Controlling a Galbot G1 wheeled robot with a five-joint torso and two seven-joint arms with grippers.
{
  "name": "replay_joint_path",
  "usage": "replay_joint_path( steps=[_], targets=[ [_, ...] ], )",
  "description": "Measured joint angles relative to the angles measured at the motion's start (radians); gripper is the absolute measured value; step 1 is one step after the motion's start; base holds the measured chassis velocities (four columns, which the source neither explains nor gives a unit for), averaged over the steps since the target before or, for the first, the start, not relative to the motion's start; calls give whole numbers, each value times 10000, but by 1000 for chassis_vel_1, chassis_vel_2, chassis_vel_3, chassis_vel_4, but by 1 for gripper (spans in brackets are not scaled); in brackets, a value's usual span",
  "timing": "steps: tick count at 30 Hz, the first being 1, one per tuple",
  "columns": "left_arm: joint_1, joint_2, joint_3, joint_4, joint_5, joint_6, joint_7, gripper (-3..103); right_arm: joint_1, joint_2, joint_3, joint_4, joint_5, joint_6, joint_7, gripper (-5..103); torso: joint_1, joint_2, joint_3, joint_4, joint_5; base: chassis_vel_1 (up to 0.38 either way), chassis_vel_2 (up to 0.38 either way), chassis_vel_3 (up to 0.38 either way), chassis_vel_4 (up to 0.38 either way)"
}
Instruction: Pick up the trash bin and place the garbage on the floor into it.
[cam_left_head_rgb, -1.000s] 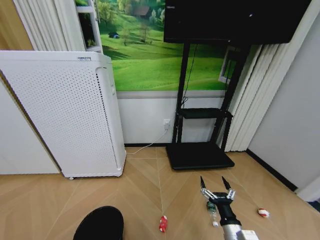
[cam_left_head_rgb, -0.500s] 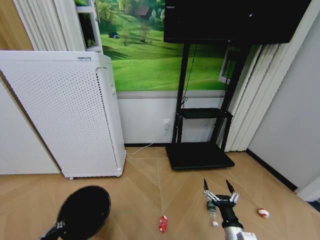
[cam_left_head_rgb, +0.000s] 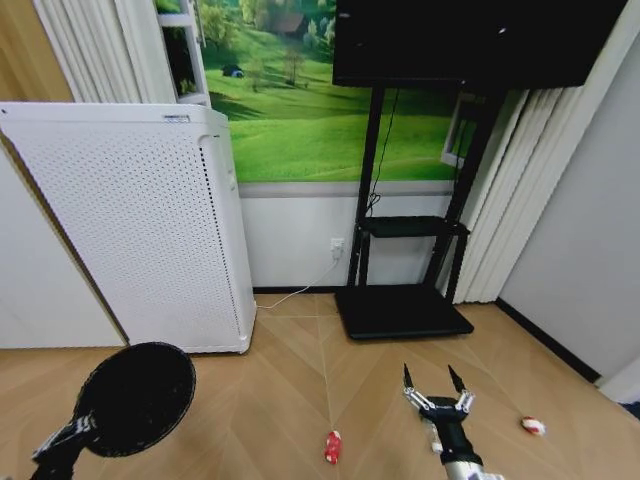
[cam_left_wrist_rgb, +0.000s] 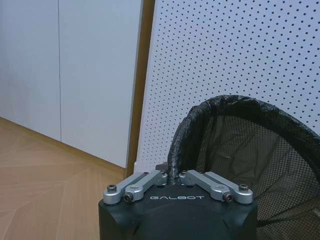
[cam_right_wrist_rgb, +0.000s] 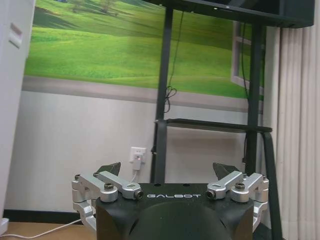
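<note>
1. The left gripper (cam_left_wrist_rgb: 174, 176) has its fingers closed on the rim of the trash bin (cam_left_head_rgb: 137, 398), pinching the black mesh edge between them. In the head view the bin is held off the floor at the lower left, tilted so its dark opening faces the camera, just in front of the white air purifier (cam_left_head_rgb: 140, 220).
2. From the left wrist, the bin's (cam_left_wrist_rgb: 250, 160) mesh wall and black liner stand against the purifier's perforated panel.
3. The right gripper (cam_left_head_rgb: 437, 388) hangs low over the wooden floor (cam_left_head_rgb: 280, 400) at the lower right, fingers spread wide with nothing between them. It points toward the black TV stand (cam_left_head_rgb: 400, 310).
4. A red crumpled wrapper (cam_left_head_rgb: 333, 446) lies on the floor between the bin and the right gripper.
5. A white-and-red scrap (cam_left_head_rgb: 533, 426) lies farther right, near the grey wall.
6. What sits directly under the right gripper is hard to tell, as the arm covers that patch of floor.
</note>
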Motion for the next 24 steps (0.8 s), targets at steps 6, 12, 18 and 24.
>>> replay_joint_path(
  steps=[6, 12, 18, 24],
  targets=[
    [-13, 5, 143, -156, 7, 54, -3, 3, 46, -32, 3, -54, -60, -53, -32, 100, 0, 0, 0, -1, 4, 220, 230, -231, -237],
    [-7, 62, 151, -241, -12, 106, -1, 3, 202, -135, -24, -257, -29, -252, 23, 100, 0, 0, 0, -2, -3, 279, 273, -286, -265],
    [22, 28, 104, -175, -29, 98, 6, 3, 710, -758, -277, -1605, 13, -1009, 1, 100, 0, 0, 0, -2, -8, 212, 109, -184, -197],
    [52, -12, 93, -246, -48, 60, 11, 3, 1281, -1295, -696, -3366, 11, -2089, 83, 100, 1, 0, 1, 3, 2, -5, 5, 26, 10]
  ],
)
